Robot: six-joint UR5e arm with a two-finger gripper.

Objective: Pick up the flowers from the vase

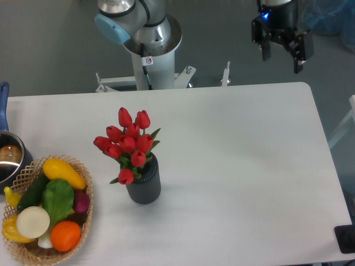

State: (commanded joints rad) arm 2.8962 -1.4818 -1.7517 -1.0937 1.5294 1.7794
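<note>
Two black fingers of the gripper (282,57) hang spread apart with nothing between them, beyond the far right corner of the table and above the grey floor (50,50). A small blue light glows on the gripper body above the fingers. The gripper is well apart from the task's things.

The white table (238,166) fills most of the view, its top plain and matte, with rounded corners at the far right. Behind its far edge stands the arm's pale base column (151,55) with a light blue joint cap, bolted to a metal bracket on the floor.

Toward the left of the tabletop, nearer the front, the dark grey ribbed vase (145,182) stands upright. The red tulips (127,141) sit in its mouth, leaning toward the left and back, with green leaves among the heads and one bloom drooping over the vase's left rim.

At the front left corner a wicker basket (83,221) holds coloured vegetables. Just behind it, at the left edge, is a metal pot (8,158) with a blue handle, partly cut off. A dark object sits at the lower right edge of the view; I cannot tell what it is.
</note>
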